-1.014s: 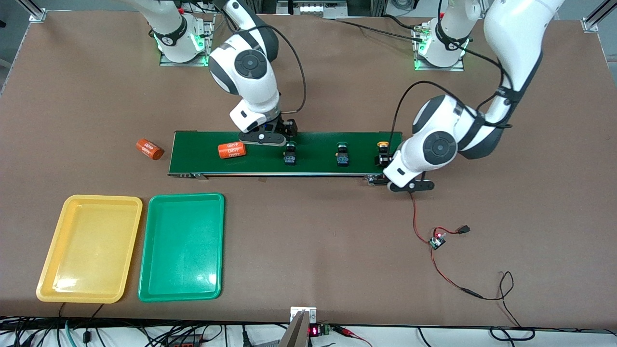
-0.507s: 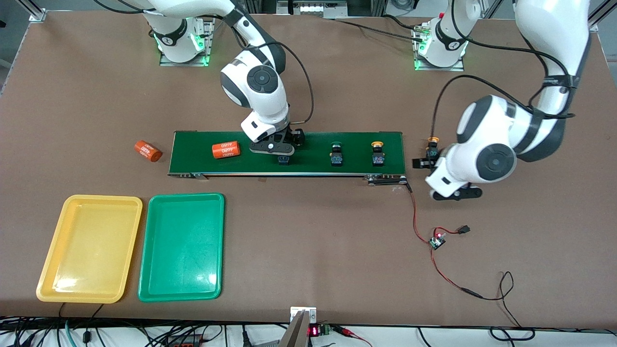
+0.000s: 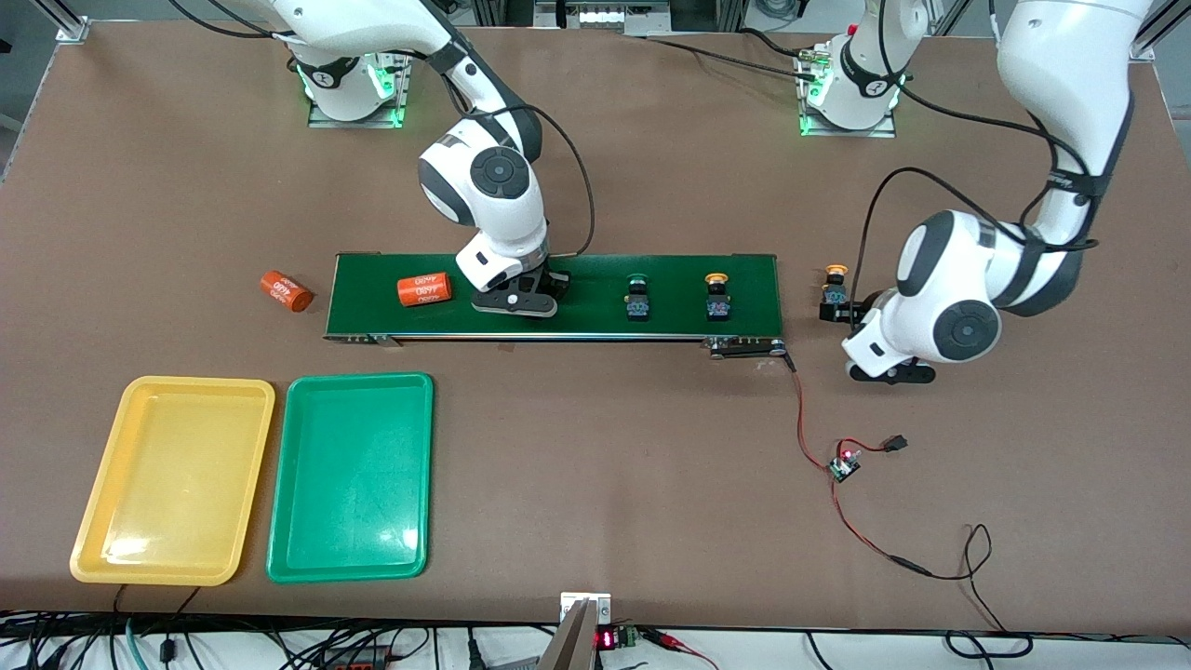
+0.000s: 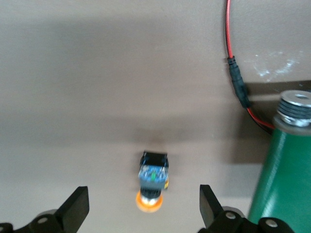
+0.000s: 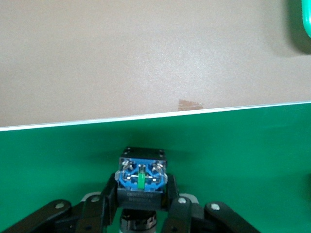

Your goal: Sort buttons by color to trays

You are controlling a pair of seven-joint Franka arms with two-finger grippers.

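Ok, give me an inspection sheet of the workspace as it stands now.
Surface: brown table, green belt across the middle.
Job's things: green button and yellow button on the belt; another yellow button on the table off the belt's end; a fourth button in the right hand; yellow tray and green tray hold nothing.
Clutter: two orange cylinders, small board.
Grippers: right hand shut on the fourth button; left hand open over the off-belt button.
Cables: red wires.
Surroundings: metal frame parts, floor, electronics and wiring around the table's edges.

Conveyor belt (image 3: 595, 321) (orange cylinder (image 3: 424, 289) aboard)
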